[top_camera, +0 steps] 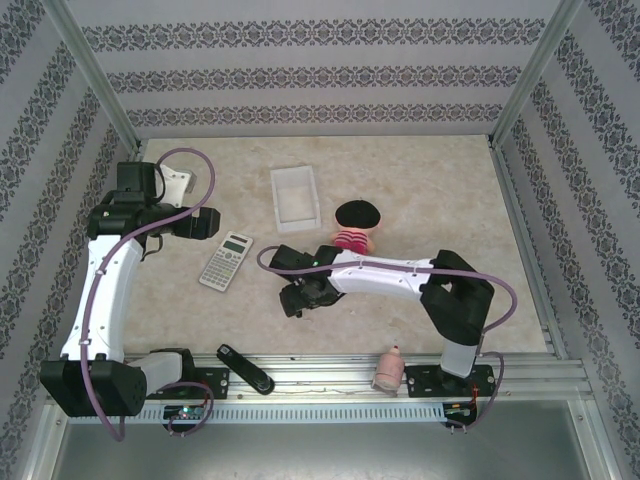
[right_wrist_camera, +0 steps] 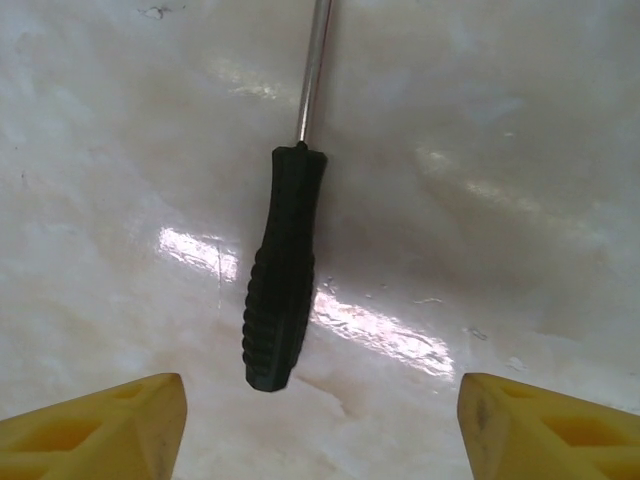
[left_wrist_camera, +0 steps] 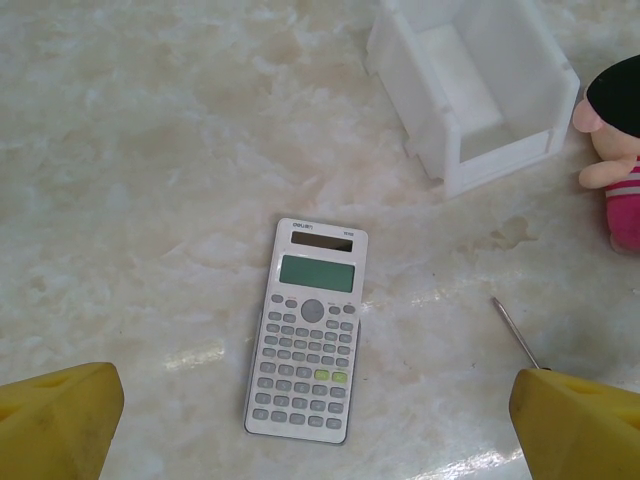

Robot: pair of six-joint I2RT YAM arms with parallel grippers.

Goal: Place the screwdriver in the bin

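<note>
Item: screwdriver (right_wrist_camera: 285,270). Black ribbed handle, slim metal shaft. Lying flat and unheld on the pale marbled tabletop (right_wrist_camera: 500,150). Long axis running away from the right wrist camera, handle butt nearest, shaft pointing toward the top of that view. Nearly crosswise to the line between the two fingertips, with a slight lean.

Item: right gripper (right_wrist_camera: 320,425). Spread wide and empty, hovering low just behind the handle butt. Handle placed between the yellow fingertips (right_wrist_camera: 100,425) but off centre, closer to the one at picture left, touching neither. Judged: a short advance along the shaft line and a small sideways correction needed before closing. Closing direction already across the handle, which suits a grip on the thick part.

Item: bin (top_camera: 296,172). White and shallow, on the far side of the right gripper in the overhead view, apart from it with bare table between. Judged: carry path short and unobstructed.

Item: left gripper (left_wrist_camera: 320,430). Likewise parted and holding nothing, poised above the grey calculator (left_wrist_camera: 310,330). Shaft end seen just by its picture-right finger, not centred in the gap. Judged: right arm the nearer and better aligned.

Also present: plush doll (top_camera: 355,225) with a black hat, near the bin. Black oblong device (top_camera: 245,368) and pink bottle (top_camera: 387,370) at the near rail, well apart from the work.
</note>
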